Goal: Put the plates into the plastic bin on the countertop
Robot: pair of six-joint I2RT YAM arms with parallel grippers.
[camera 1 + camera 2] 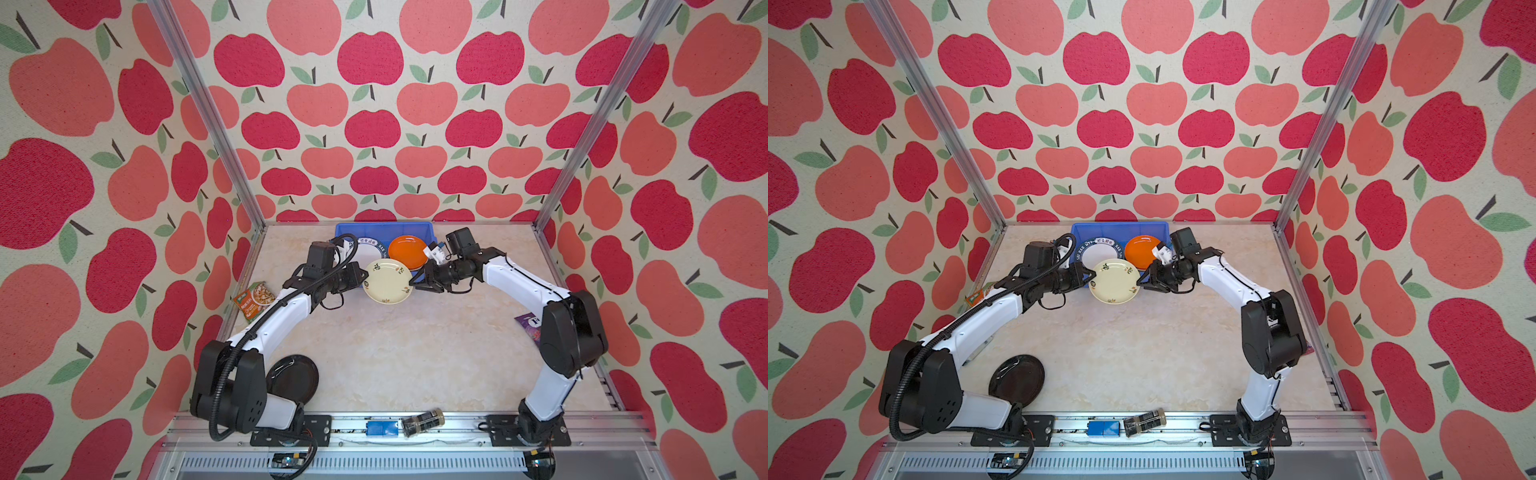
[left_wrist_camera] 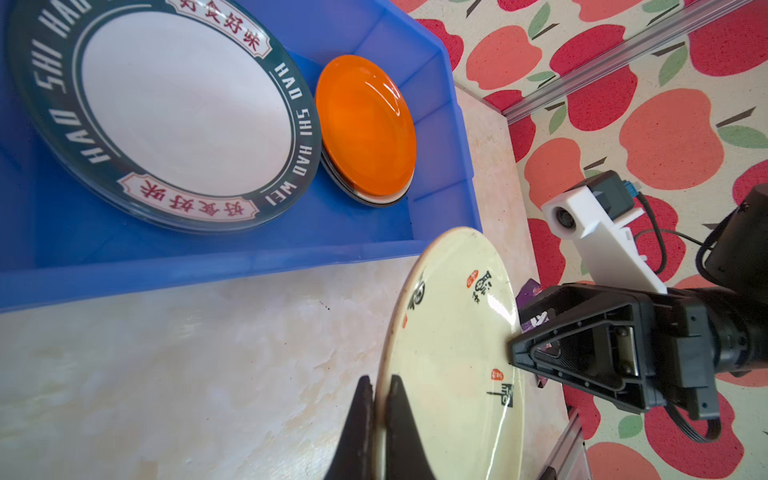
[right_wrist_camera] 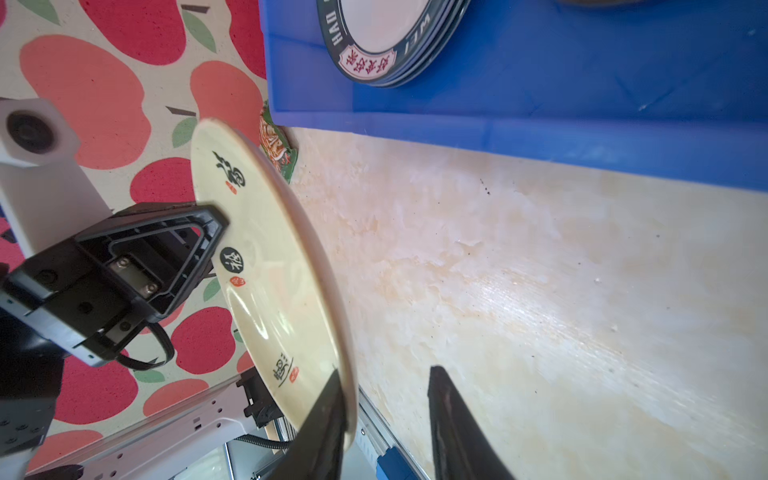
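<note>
Left claw [image 2: 380, 386] was clamped on the rim of the round cream plate [image 1: 387, 281], held over the tabletop [image 1: 395, 353] just in front of the bright blue plastic bin [image 1: 384, 227]. Right claw [image 3: 384, 374] had its jaws apart at the opposite rim. Probably smartest to clear the bin wall before lowering.

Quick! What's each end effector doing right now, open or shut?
Left end effector: shut on the cream plate, at its rim.
Right end effector: open, with the plate's far rim beside one finger.
</note>
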